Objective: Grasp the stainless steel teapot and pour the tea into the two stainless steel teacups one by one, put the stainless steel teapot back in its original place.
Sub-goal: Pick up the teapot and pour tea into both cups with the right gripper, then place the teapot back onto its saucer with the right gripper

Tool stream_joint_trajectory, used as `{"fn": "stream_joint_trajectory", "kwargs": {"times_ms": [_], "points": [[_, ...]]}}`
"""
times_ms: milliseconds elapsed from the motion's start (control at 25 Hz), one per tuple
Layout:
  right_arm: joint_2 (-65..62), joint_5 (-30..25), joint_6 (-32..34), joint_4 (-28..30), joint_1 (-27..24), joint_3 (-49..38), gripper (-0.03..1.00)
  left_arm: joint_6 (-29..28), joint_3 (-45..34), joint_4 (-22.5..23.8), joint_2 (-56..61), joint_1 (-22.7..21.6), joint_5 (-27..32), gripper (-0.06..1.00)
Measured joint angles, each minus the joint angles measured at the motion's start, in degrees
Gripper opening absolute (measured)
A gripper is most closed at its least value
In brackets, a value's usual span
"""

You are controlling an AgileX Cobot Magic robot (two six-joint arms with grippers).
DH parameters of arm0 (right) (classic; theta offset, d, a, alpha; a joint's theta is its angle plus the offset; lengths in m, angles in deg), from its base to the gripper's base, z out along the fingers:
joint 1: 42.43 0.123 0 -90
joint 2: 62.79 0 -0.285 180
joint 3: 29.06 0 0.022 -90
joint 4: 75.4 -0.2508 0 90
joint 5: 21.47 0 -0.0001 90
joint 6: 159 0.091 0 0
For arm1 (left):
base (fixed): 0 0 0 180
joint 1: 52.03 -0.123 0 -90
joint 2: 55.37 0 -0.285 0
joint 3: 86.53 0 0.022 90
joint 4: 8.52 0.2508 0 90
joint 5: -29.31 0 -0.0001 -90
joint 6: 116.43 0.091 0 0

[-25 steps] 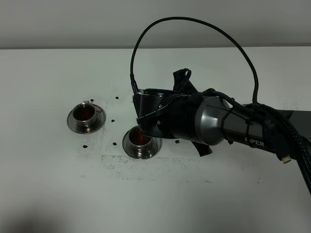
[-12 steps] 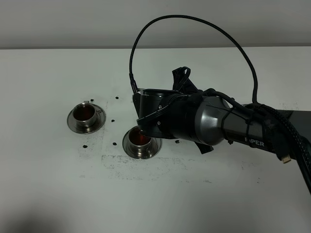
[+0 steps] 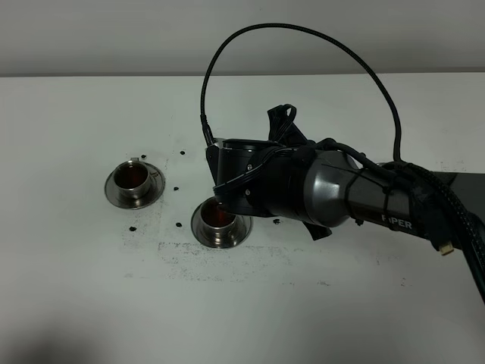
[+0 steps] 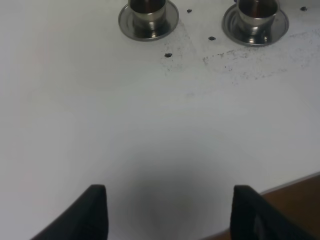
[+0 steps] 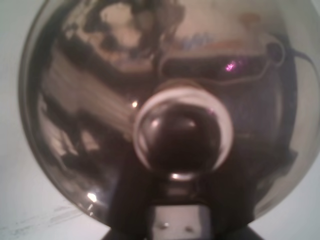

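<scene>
The bulky black-and-grey right arm [image 3: 333, 193] crowds the centre; two small shiny steel teacups [image 3: 134, 183] [image 3: 221, 222] stand left, with bare white table [image 3: 242, 318] along the lower frame.

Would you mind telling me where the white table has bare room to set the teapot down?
Bare stretches lie in front of the two small steel teacups and along the far edge. The middle is crowded by the black right arm.

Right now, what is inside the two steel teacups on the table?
Both hold reddish-brown tea: the left teacup shows it plainly. The near teacup shows tea too, but the right arm covers its far rim, so its fill level is unclear.
</scene>
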Motion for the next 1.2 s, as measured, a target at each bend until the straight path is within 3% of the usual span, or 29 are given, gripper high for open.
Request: {"fn": "stream_joint_trajectory", "kwargs": {"times_ms": [520,1000,1200], "points": [[0.0,0.2,0.0,-0.3,0.0,0.0,0.17,0.0,0.0,0.0,0.0,0.0,0.0,0.52],[-0.3,0.3,0.3,-8.4,0.0,4.1,0.17,0.0,0.0,0.1,0.0,0.0,0.0,0.52],[-2.8,0.7,9.2,-11.0,0.0,4.1,0.17,0.0,0.0,0.1,0.0,0.0,0.0,0.52]]}}
